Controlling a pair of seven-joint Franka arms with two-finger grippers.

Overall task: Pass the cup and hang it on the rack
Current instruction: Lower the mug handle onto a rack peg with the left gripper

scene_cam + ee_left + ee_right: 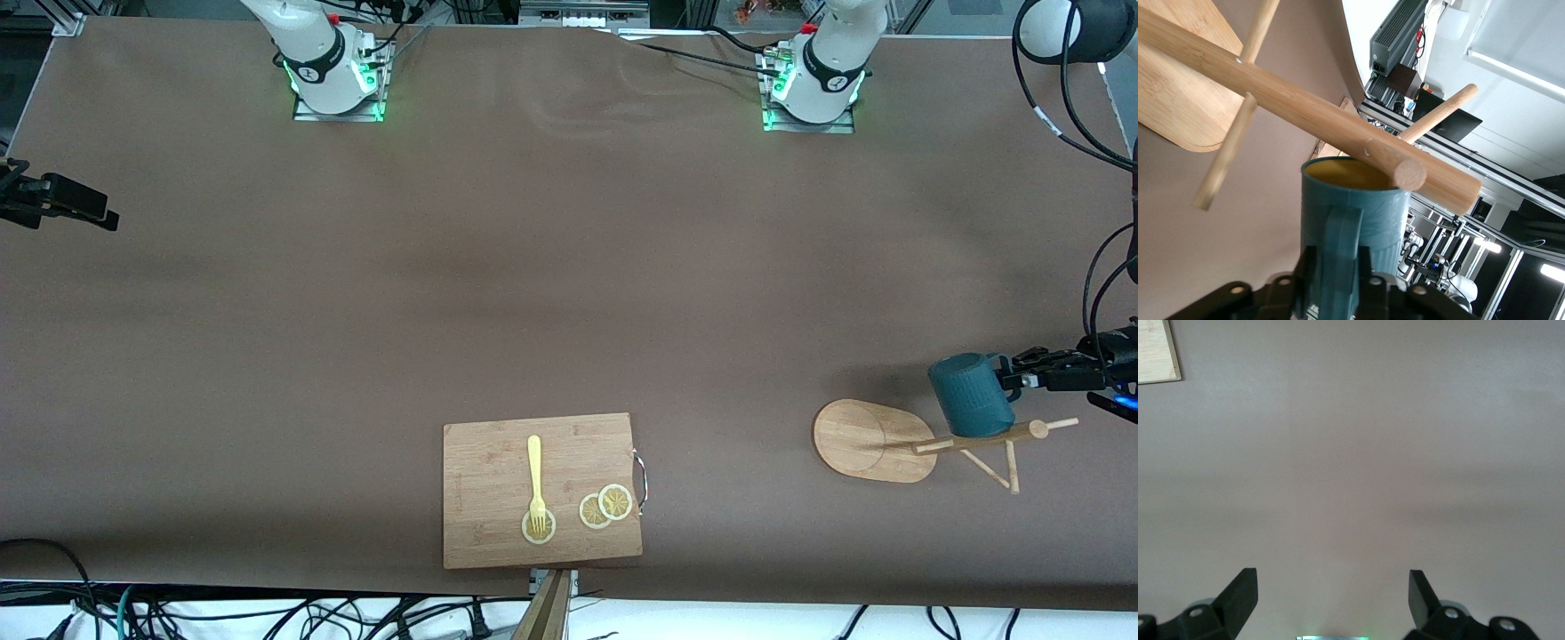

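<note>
From the front, the cup (971, 395) hangs on the rack (876, 440) at the left arm's end of the table, the left gripper (1013, 373) at its handle, while the right gripper (84, 212) waits over the right arm's end; a board (484, 498) with a fork (536, 484) and lemon slices (605, 507) lies nearest the camera. In the left wrist view the fingers (1365, 267) flank the handle — whether they pinch it I cannot tell. In the right wrist view the fingers (1238, 597) stand spread over bare table (1351, 453).
</note>
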